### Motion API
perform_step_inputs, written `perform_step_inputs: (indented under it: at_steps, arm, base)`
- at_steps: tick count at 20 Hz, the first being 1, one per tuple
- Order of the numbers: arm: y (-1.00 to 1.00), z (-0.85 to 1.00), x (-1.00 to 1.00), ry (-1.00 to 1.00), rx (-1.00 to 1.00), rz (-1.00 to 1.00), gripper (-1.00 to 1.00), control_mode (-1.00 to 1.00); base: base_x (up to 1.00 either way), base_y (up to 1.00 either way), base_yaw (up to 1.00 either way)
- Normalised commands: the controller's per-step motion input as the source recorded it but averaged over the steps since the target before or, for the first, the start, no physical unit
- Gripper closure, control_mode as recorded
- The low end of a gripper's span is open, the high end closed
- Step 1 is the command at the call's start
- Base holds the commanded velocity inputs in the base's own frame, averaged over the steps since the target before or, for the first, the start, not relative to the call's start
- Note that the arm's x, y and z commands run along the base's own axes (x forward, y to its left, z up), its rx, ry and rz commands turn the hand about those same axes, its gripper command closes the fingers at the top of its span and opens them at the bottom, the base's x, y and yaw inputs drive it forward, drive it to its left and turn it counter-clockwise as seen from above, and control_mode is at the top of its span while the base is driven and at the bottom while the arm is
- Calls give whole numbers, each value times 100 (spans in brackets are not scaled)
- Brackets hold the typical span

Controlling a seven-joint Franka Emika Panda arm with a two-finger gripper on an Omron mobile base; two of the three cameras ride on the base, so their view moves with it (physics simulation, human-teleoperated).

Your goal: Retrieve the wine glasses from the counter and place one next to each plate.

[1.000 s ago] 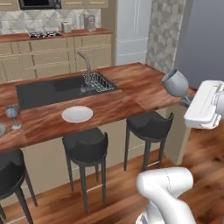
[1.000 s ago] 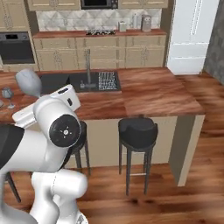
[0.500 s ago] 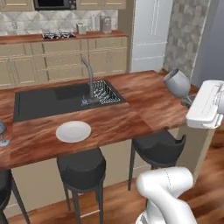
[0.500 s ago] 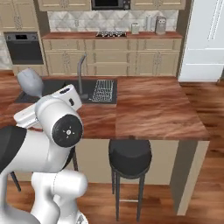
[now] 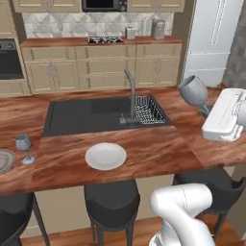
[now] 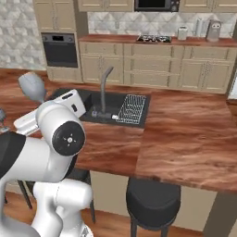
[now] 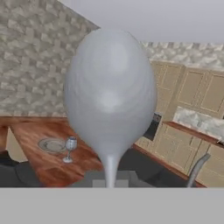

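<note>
Risk of tipping: claw clenched on stem of tilted wine glass (image 5: pixel 193 90) held above tabletop's (image 5: pixel 158 144) right end, well apart from white plate (image 5: pixel 105 156) near front edge, may slip.

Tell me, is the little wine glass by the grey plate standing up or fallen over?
Standing up. The wine glass rests on its foot on the counter, bowl on top, beside the grey plate.
</note>
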Motion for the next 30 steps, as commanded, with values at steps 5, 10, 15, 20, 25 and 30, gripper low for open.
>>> perform_step_inputs:
  at_steps: [5,10,15,20,25,30]
  arm:
    - [0,0,0,0,0,0,100,100]
    - [0,0,0,0,0,0,100,100]
    - [0,0,0,0,0,0,100,100]
    - [-18,-3,27,0,7,17,100,-100]
    - [-22,-5,30,-6,14,21,100,-100]
    - [-4,-1,6,-26,63,54,100,-100]
  base:
    - [46,-4,52]
    - [42,-16,38]
    - [25,-17,30]
    - [11,-8,11]
    - [0,0,0]
    - [0,0,0]
